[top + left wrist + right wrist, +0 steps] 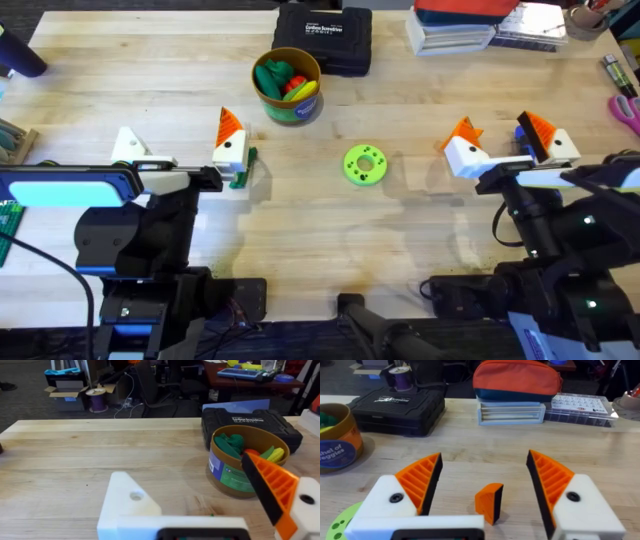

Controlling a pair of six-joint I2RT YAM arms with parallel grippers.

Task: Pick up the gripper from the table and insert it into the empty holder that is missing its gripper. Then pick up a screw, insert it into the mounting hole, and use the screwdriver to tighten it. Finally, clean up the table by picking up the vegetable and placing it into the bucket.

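My left gripper stands open above the table, its holder on the nine o'clock side bare of a pad; the vegetable lies just beside the other finger, with the bucket at one o'clock from it; the lime disc sits mid-table; my right gripper is spread wide around the loose orange pad, gripping nothing. I judge the pick-up is the step in hand: lower squarely, centre the pad, and close on its flat sides so it seats untwisted.

brown bucket upright, produce inside
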